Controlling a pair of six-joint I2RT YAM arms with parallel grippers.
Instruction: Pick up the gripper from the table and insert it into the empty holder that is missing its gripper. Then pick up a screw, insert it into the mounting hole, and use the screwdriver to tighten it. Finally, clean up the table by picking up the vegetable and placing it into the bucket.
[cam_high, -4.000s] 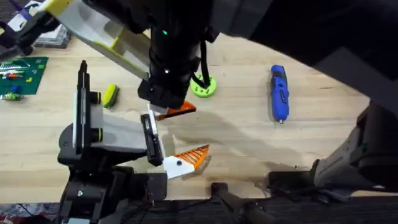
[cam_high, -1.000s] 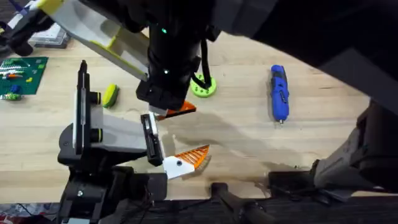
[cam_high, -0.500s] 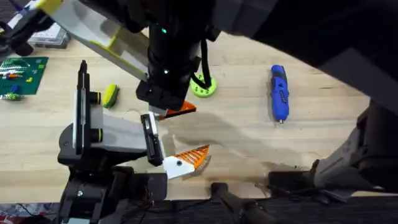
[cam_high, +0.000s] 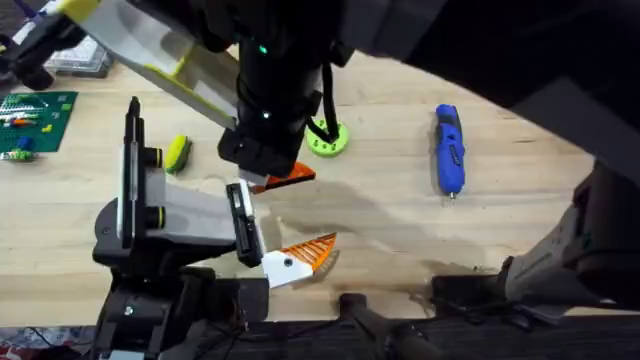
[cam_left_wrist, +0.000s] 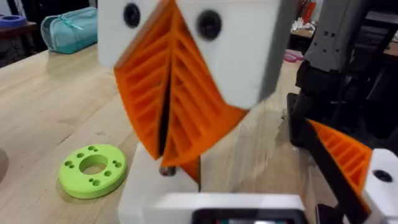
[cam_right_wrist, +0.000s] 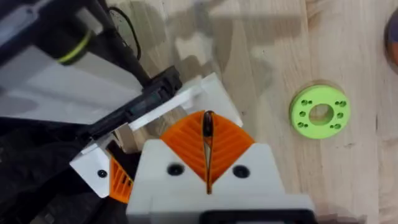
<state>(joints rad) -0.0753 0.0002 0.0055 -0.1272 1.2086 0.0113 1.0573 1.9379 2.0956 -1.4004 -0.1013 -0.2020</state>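
clear: table centre | blocked: left arm, green ring

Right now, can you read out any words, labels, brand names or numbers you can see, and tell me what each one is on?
No text can be read in these pictures.
The screwdriver: no marking legible on its blue body.
The green board at the table's far left: small coloured patches, too small to read.
The lime-green ring: plain holes, no lettering.
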